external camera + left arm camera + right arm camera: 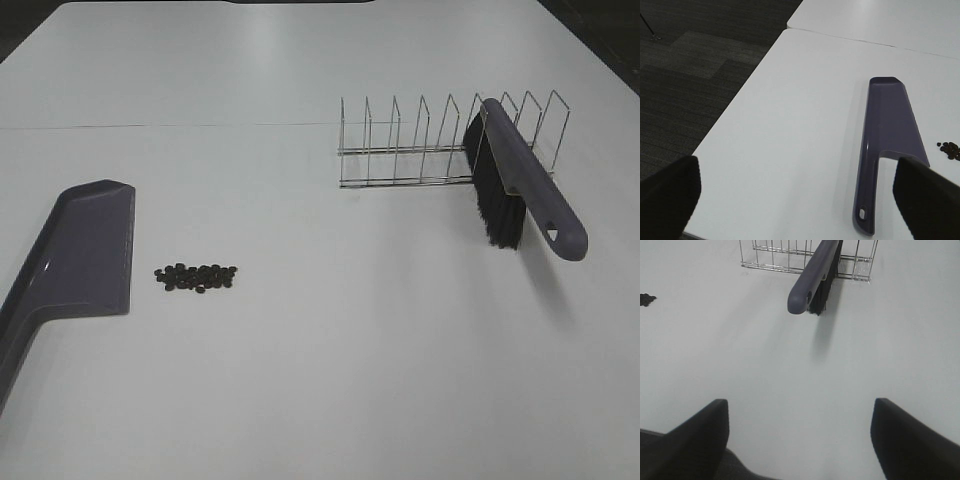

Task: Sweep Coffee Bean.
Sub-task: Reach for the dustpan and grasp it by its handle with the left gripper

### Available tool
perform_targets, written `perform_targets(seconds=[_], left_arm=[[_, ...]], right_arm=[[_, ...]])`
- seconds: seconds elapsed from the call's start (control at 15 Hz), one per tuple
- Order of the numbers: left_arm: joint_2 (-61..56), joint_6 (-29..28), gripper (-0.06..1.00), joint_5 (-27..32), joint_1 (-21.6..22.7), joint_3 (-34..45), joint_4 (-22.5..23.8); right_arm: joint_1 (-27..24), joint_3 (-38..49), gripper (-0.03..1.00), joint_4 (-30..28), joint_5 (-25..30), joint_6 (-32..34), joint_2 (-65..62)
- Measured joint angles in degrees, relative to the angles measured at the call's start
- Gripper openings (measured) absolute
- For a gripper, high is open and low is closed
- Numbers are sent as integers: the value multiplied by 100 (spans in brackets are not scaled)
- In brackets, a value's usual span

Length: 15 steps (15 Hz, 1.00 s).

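The coffee beans (197, 277) lie in a small dark cluster on the white table, just right of the purple dustpan (85, 255), which lies flat at the left. The purple brush (520, 185) with black bristles leans in the wire rack (410, 145) at the right, its handle end sticking out over the table. No gripper shows in the exterior high view. In the left wrist view my left gripper (796, 185) is open and empty, short of the dustpan's handle (865, 210); the beans (950, 149) show at the edge. My right gripper (800, 425) is open and empty, well short of the brush (815, 272).
The table's left edge (735, 105) drops to dark carpet. A seam (170, 126) runs across the table behind the dustpan and rack. The wire rack (775, 255) has several upright dividers, and the beans (646, 299) show far off in the right wrist view.
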Motion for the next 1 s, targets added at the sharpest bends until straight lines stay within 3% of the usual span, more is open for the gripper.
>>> perform_targets(seconds=[1.0], left_arm=[[0,0,97,0,0,0,0]], right_arm=[[0,0,69,0,0,0,0]])
